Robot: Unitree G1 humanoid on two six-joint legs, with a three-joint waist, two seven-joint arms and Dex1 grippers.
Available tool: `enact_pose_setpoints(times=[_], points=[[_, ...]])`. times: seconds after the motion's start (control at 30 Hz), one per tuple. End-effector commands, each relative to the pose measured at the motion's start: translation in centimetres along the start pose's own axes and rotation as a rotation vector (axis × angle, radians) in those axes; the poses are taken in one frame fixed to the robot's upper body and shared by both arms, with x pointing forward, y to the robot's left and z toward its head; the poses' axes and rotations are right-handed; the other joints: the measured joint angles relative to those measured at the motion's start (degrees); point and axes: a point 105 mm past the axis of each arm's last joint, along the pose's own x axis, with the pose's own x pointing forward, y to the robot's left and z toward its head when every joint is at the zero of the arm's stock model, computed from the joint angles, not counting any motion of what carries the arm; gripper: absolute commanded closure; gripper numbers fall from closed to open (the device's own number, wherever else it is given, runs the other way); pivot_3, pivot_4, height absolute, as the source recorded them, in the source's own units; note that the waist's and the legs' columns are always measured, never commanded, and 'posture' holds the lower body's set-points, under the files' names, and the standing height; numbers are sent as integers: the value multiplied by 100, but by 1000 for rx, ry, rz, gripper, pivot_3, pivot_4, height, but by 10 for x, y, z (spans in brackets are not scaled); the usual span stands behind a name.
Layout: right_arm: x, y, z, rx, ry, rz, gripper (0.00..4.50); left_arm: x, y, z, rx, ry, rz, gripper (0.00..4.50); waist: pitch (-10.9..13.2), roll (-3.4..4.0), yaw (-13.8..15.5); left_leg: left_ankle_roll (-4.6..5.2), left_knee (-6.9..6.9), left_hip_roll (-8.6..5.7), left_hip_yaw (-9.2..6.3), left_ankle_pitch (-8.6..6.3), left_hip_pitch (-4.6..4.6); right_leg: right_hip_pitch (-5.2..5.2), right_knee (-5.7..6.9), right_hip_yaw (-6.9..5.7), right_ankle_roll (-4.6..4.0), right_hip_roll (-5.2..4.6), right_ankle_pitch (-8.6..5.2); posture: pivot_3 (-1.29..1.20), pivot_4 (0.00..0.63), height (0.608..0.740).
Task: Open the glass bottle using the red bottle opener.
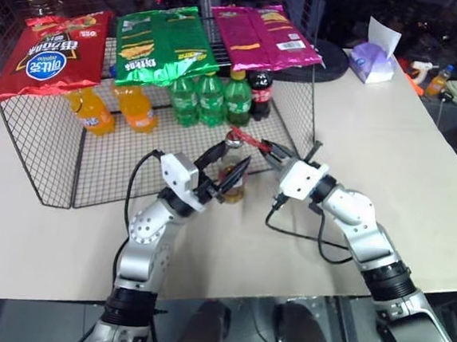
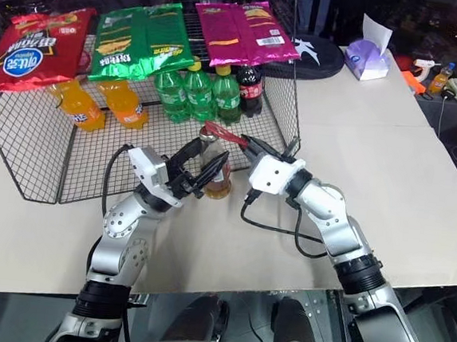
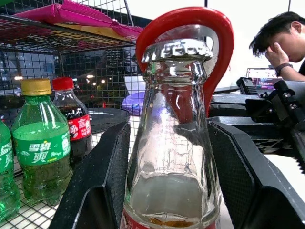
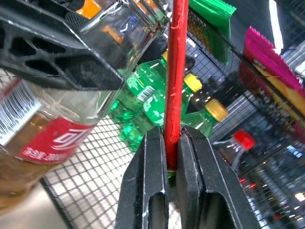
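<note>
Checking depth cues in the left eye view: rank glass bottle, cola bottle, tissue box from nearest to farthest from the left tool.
1. glass bottle: between the fingers of the left tool, at the wire rack's front.
2. cola bottle: farther back under the rack, rightmost in the bottle row.
3. tissue box: farthest, at the table's back right, outside the rack.

The 2 eye views look down and forward from head height over the table (image 1: 388,177), with the wire rack (image 1: 47,143) at 11 o'clock. The 2 wrist views sit very close, each facing along its own fingers. All 4 share the glass bottle (image 3: 171,157) and the red bottle opener (image 4: 175,71).
</note>
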Motion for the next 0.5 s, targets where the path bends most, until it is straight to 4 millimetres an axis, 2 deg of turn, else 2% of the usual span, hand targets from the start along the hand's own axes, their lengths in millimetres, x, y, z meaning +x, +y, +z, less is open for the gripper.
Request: enact_pose_setpoints(times=[0.03,0.17,0.37,0.5], points=[[3,11,0,-81,-11,43,4500,3,-6,-3,-9,15,-23,2088,-2,0,-1,0,0,0,0,0,0,1,0,0,0,0,0,0,150,740],[4,15,-2,-143,-21,50,4500,3,-7,-3,-10,14,-24,2088,-6,1,0,0,0,0,0,0,4,4,0,1,0,0,0,0,150,740],[2,31,-1,-238,-51,120,4500,3,-7,-5,-11,18,-26,2088,-12,3,1,0,0,0,1,0,8,8,0,1,0,1,0,0,150,740],[2,29,3,-299,-75,96,4500,3,-6,-5,-9,19,-23,2088,-26,6,14,0,-1,0,1,0,19,20,-1,1,0,1,0,0,150,740]])
